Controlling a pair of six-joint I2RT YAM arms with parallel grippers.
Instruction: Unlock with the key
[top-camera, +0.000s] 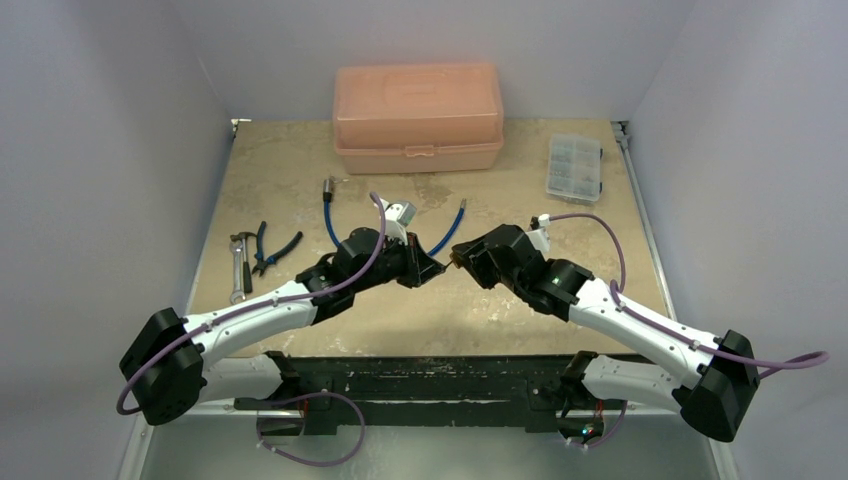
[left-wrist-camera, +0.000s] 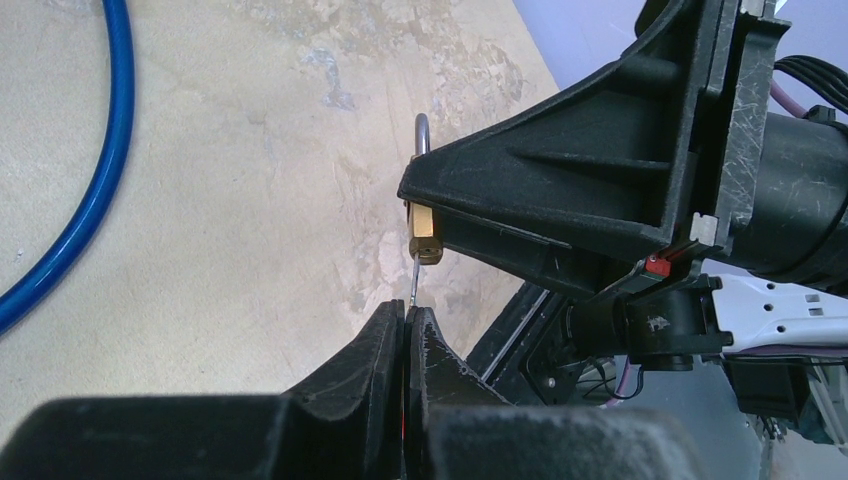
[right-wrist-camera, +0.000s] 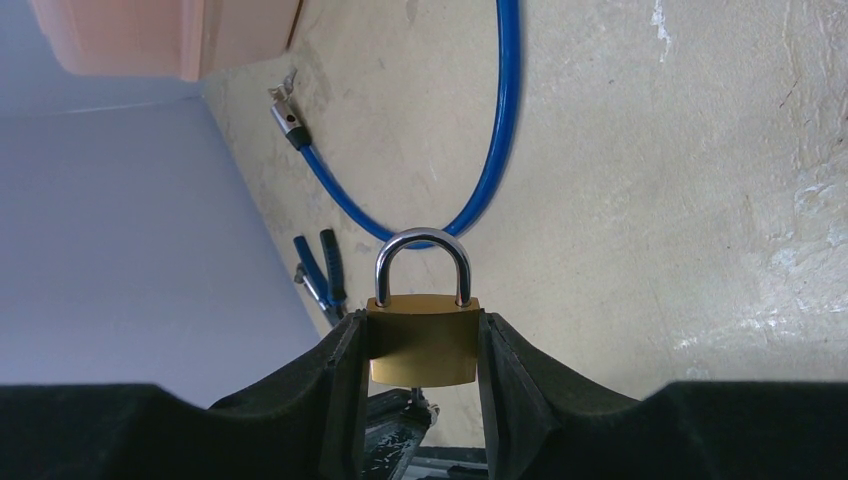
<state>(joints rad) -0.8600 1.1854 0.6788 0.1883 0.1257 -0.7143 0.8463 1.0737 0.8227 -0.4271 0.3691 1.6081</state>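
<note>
My right gripper (right-wrist-camera: 422, 345) is shut on the small brass padlock (right-wrist-camera: 423, 340) and holds it above the table, its silver shackle (right-wrist-camera: 422, 262) closed in the body. My left gripper (left-wrist-camera: 407, 315) is shut on the thin silver key (left-wrist-camera: 414, 278). The key's blade runs from my fingertips up into the bottom of the padlock (left-wrist-camera: 425, 235), which sits under the right gripper's black finger (left-wrist-camera: 560, 190). In the top view both grippers meet at the table's middle: the left gripper (top-camera: 432, 266) and the right gripper (top-camera: 462, 258). The key's ring is hidden between my fingers.
A blue cable (top-camera: 330, 222) with silver ends curves behind the grippers. A peach plastic box (top-camera: 417, 118) stands at the back. A clear parts organiser (top-camera: 575, 167) is at the back right. Blue-handled pliers (top-camera: 268, 248) and a wrench (top-camera: 239, 268) lie at the left.
</note>
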